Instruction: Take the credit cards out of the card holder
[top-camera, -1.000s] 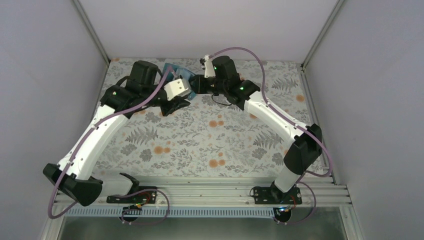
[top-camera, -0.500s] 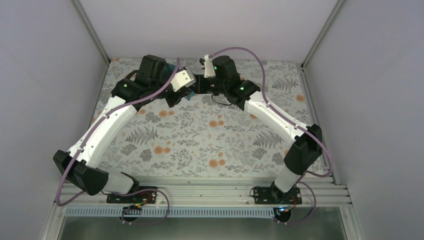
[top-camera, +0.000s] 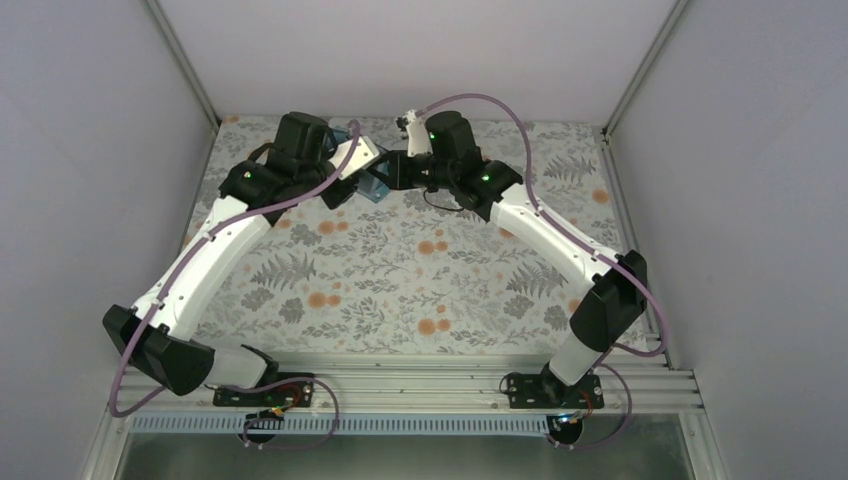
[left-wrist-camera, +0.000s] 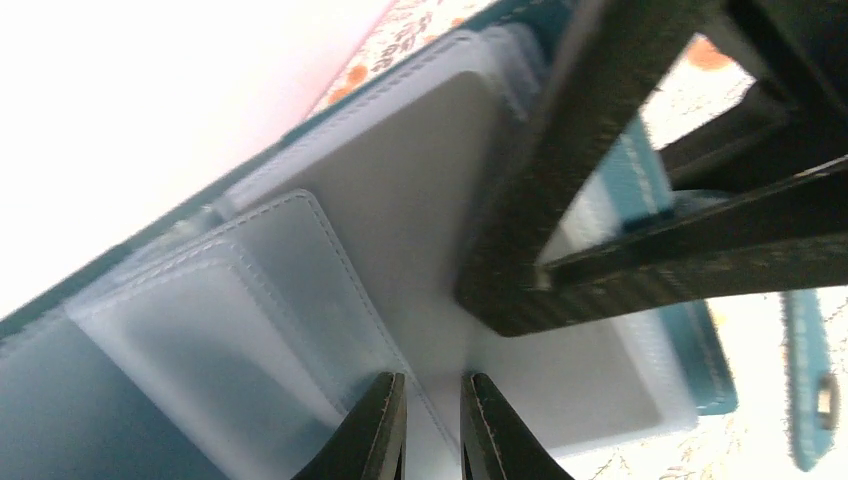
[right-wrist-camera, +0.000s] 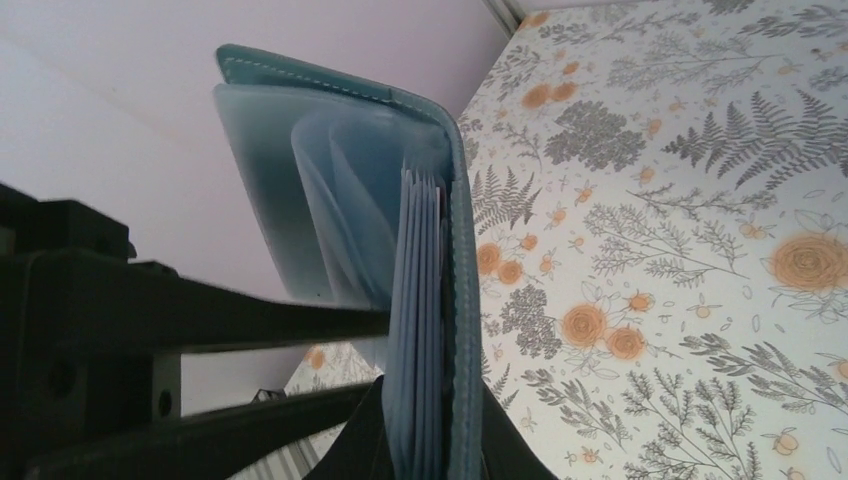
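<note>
Fanning open, the teal-blue folding card holder (right-wrist-camera: 462, 300) sits clenched in the right gripper (right-wrist-camera: 432, 445) above the far edge of the flower-printed cloth (right-wrist-camera: 700, 220); the left gripper (left-wrist-camera: 432, 425), swung in since a second ago, pinches one of the holder's pale inner leaves (left-wrist-camera: 420, 200)

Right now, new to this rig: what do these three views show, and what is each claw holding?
Two robot arms, left arm and right arm, stand side by side. The wide picture looks down from above; the other two come from cameras on each wrist. A flowered cloth lies under them. The right gripper clamps the teal card holder by its edge. The left gripper pinches one of its pale inner leaves; whether a card sits in it is unclear.
</note>
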